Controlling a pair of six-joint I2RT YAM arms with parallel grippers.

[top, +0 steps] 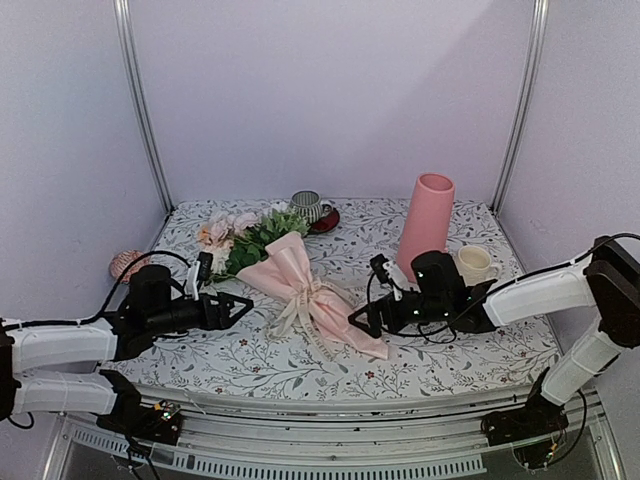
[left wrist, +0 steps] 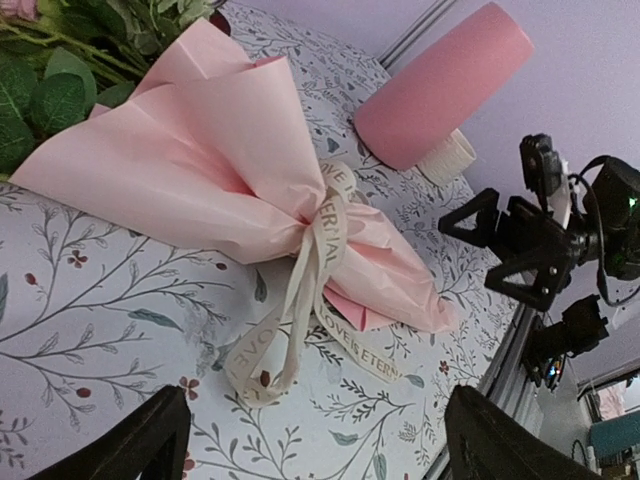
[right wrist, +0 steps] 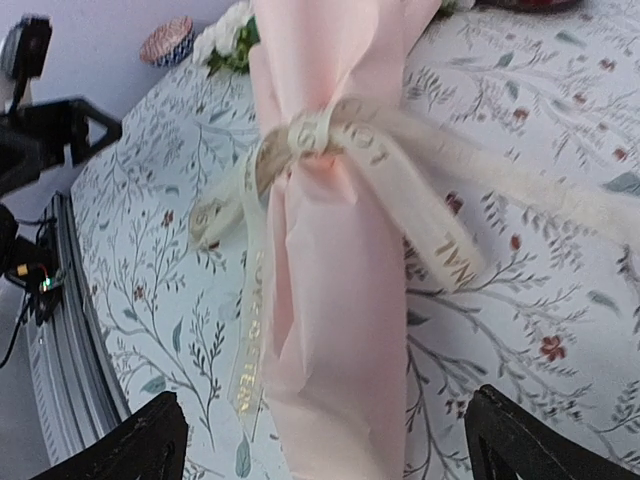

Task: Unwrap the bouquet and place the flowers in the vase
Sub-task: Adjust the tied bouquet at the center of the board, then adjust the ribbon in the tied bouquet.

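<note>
The bouquet (top: 298, 283) lies on the floral tablecloth, its pale pink paper tied with a cream ribbon (left wrist: 312, 262). The flowers (top: 236, 236) poke out of its far left end, still wrapped. My left gripper (top: 243, 305) is open just left of the ribbon; in its wrist view the ribbon tails lie ahead of the open left gripper (left wrist: 320, 440). My right gripper (top: 357, 320) is open at the paper's tail end; in its wrist view the open right gripper (right wrist: 330, 445) straddles the wrapped stem end (right wrist: 340, 300) without touching it. The tall pink vase (top: 425, 226) stands upright behind the right gripper.
A short cream cup (top: 475, 265) stands right of the vase. A striped mug (top: 306, 206) on a red saucer (top: 326, 223) sits at the back. A small patterned bowl (top: 124, 264) rests off the cloth's left edge. Walls enclose three sides.
</note>
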